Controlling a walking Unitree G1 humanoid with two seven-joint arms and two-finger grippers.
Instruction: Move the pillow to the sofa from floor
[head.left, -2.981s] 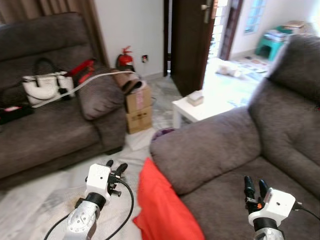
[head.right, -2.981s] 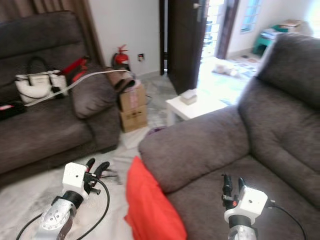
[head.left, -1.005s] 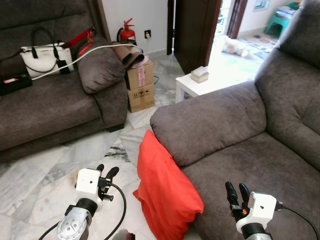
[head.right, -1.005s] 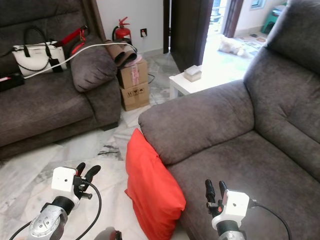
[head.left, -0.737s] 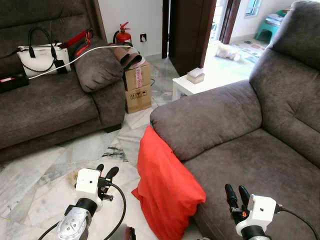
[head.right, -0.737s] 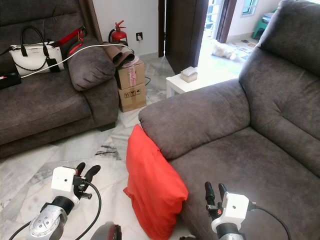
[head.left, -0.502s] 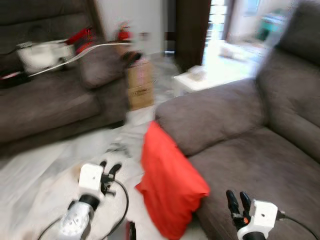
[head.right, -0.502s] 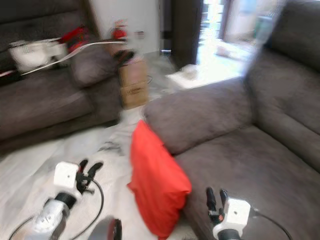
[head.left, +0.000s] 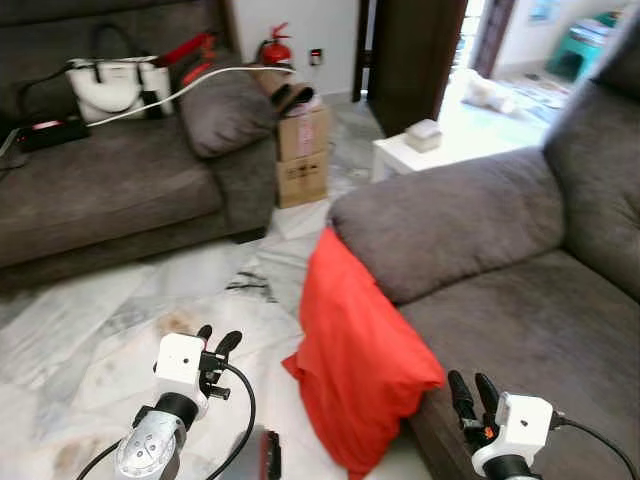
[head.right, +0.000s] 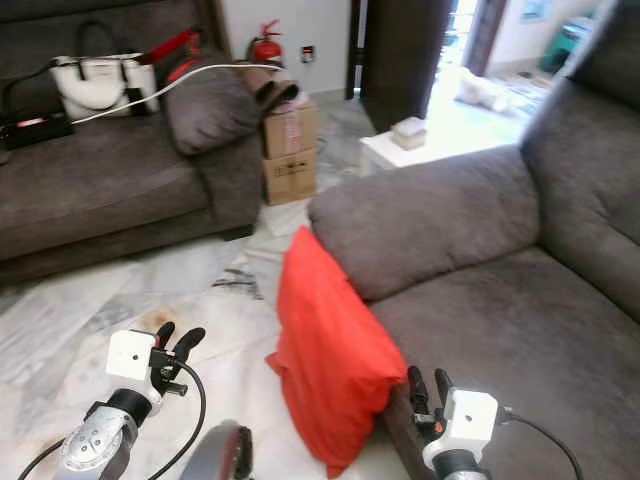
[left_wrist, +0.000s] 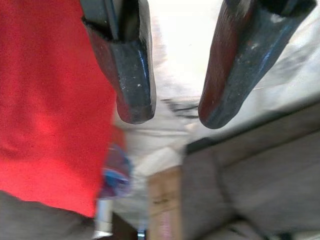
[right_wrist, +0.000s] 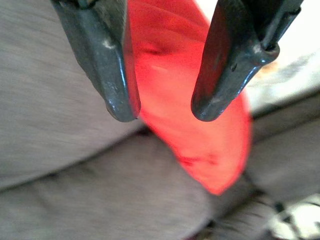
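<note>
A red pillow (head.left: 358, 362) stands on its edge on the marble floor, leaning against the front of the grey sofa (head.left: 500, 260) on my right, below its armrest. My left gripper (head.left: 217, 340) hovers open over the floor just left of the pillow, touching nothing. My right gripper (head.left: 472, 388) is open above the sofa seat's front edge, just right of the pillow. The pillow (right_wrist: 195, 80) shows beyond the right gripper's fingers, and the pillow (left_wrist: 50, 95) lies beside the left gripper's fingers.
A second grey sofa (head.left: 110, 190) at the left carries a white handbag (head.left: 108, 87) and a cable. Cardboard boxes (head.left: 302, 150), a fire extinguisher (head.left: 275, 48), a small white table (head.left: 420, 150) and a dark open door (head.left: 410, 40) lie ahead. A dark part of my own body shows near my left arm.
The whole picture has shifted right and sharpened after blur, so the camera has moved. Both grippers hold the same pose and the pillow still leans against the sofa.
</note>
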